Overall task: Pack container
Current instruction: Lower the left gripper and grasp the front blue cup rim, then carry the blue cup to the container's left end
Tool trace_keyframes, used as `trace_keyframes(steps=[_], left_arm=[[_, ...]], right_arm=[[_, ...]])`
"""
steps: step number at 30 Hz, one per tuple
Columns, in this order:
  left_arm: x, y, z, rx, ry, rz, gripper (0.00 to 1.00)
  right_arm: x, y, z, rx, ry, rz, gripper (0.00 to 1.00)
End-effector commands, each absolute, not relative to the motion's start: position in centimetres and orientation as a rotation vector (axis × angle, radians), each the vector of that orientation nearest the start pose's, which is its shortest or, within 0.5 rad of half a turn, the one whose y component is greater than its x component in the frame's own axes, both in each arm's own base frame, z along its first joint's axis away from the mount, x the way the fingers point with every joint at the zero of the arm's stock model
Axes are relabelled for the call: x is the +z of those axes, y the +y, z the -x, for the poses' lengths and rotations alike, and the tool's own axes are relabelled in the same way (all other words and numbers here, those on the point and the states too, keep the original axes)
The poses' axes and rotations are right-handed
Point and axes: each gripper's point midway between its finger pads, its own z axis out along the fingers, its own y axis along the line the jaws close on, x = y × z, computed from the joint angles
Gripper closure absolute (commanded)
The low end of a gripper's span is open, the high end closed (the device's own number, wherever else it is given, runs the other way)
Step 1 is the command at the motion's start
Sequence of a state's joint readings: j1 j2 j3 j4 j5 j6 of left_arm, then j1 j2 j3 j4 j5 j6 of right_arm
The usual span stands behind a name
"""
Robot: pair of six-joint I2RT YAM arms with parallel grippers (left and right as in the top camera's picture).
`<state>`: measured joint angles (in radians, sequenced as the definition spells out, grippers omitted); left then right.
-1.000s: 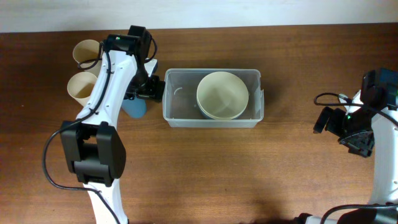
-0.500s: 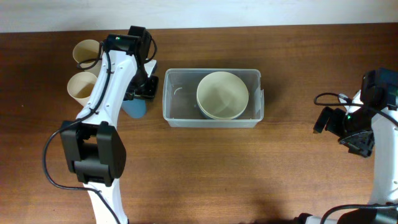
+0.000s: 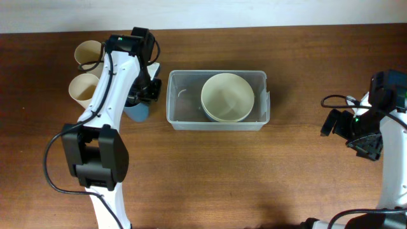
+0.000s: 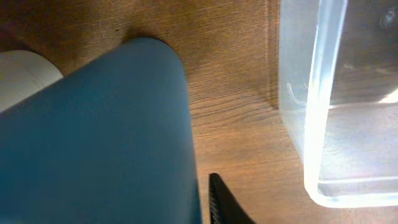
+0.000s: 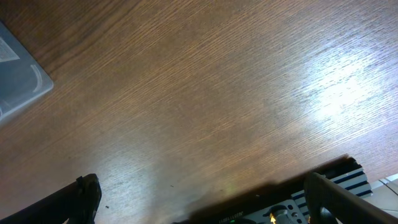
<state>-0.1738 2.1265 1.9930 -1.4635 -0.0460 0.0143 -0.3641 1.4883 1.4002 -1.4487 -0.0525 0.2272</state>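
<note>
Overhead straight down, left wrist close beside container (image 4: 317,112), right wrist low over table (image 5: 205,106)

We see an evenly lit, sharp overhead view; glare whitens the bench (image 5: 339,93) at right in the right wrist view; the near cup (image 4: 93,143) blurs.

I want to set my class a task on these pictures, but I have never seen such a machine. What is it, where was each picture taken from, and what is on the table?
It is a robot with two arms, each ending in a two-finger gripper. One picture looks down from above; the other two come from cameras on the wrists. On the wooden table stand a clear container with a beige bowl in it, two beige cups and a blue cup. The left gripper is at the blue cup; whether it grips it cannot be told. The right gripper is open, holding nothing.
</note>
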Motion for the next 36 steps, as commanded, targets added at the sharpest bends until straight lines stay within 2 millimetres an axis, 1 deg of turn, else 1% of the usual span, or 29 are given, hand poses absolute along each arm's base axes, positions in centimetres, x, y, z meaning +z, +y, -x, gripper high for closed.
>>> trace_keyframes(steps=[1,6,9,14,18,22,27,30,36], left_arm=[[13.4,-6.1,-40.6,0.082,3.112,-0.295,0.92],[15.0,-6.2,-41.0,0.077,3.085,-0.287,0.98],[16.1,-6.2,-41.1,0.075,3.068,-0.285,0.98],[18.2,-6.4,-40.6,0.067,3.061,-0.285,0.98],[20.6,-7.0,-40.5,0.06,3.017,-0.303,0.98],[23.7,-8.5,-41.2,0.024,2.905,-0.305,0.99],[26.8,-10.4,-41.1,-0.005,2.796,-0.351,0.98],[28.1,-11.7,-40.5,-0.02,2.755,-0.389,0.98],[29.8,-13.9,-39.1,-0.048,2.703,-0.456,0.98]], right_arm=[[17.1,-8.3,-24.2,0.063,2.965,-0.887,0.01],[17.1,-8.3,-24.2,0.063,2.965,-0.887,0.01],[17.1,-8.3,-24.2,0.063,2.965,-0.887,0.01],[17.1,-8.3,-24.2,0.063,2.965,-0.887,0.01],[17.1,-8.3,-24.2,0.063,2.965,-0.887,0.01],[17.1,-8.3,-24.2,0.063,2.965,-0.887,0.01],[17.1,-8.3,-24.2,0.063,2.965,-0.887,0.01],[17.1,-8.3,-24.2,0.063,2.965,-0.887,0.01],[17.1,-8.3,-24.2,0.064,2.965,-0.887,0.01]])
